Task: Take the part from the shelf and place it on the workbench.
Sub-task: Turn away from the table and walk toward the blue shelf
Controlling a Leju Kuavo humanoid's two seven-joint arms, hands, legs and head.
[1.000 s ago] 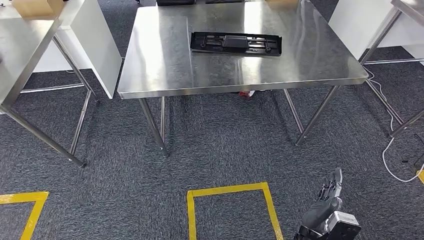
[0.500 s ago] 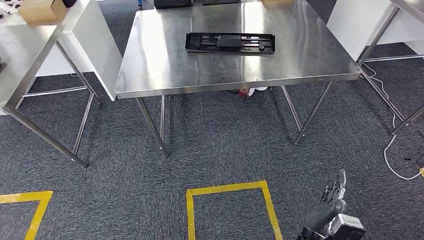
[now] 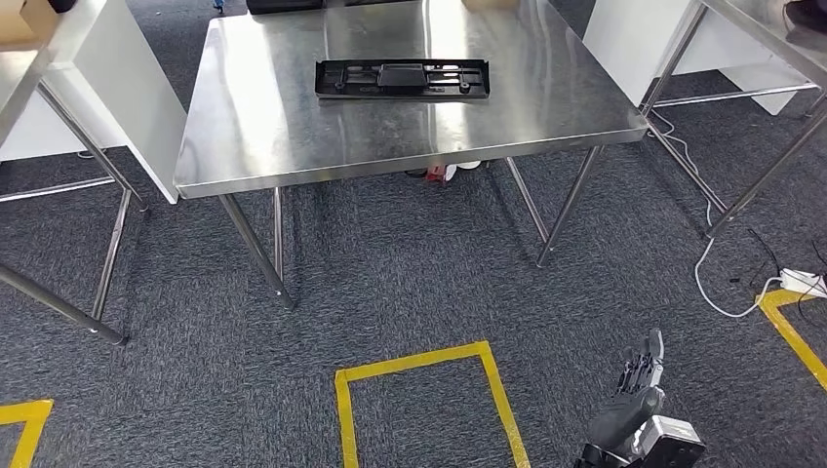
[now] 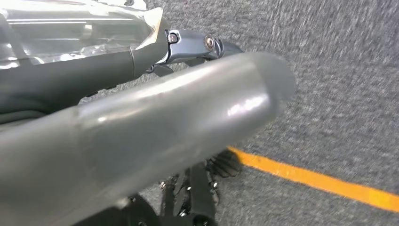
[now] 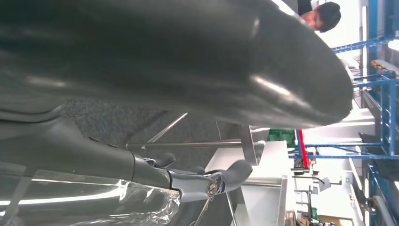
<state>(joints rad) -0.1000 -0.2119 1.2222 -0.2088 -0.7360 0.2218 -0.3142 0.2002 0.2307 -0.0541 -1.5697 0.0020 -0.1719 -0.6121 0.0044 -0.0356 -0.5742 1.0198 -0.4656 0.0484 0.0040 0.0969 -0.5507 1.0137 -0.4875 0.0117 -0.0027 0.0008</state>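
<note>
The black flat part [image 3: 401,78] lies lengthwise on the steel workbench [image 3: 390,136], towards its far side, with no hand near it. My right hand [image 3: 639,405] hangs low over the carpet at the bottom right of the head view, fingers straight and holding nothing. In the right wrist view that hand [image 5: 188,94] has its thick thumb and a darker finger apart. In the left wrist view my left hand [image 4: 155,127] hangs over the carpet, thumb and fingers apart, with nothing in it.
A yellow tape square [image 3: 419,390] marks the carpet in front of me, with more tape at the right [image 3: 795,327]. Steel tables stand at the left [image 3: 59,78] and right [image 3: 770,29]. A white cable [image 3: 712,283] and power strip [image 3: 802,281] lie on the floor. A person [image 5: 324,16] stands far off.
The whole picture has shifted left and the workbench sits higher in it: the camera has moved. The part stays on the bench. My right hand hangs as before.
</note>
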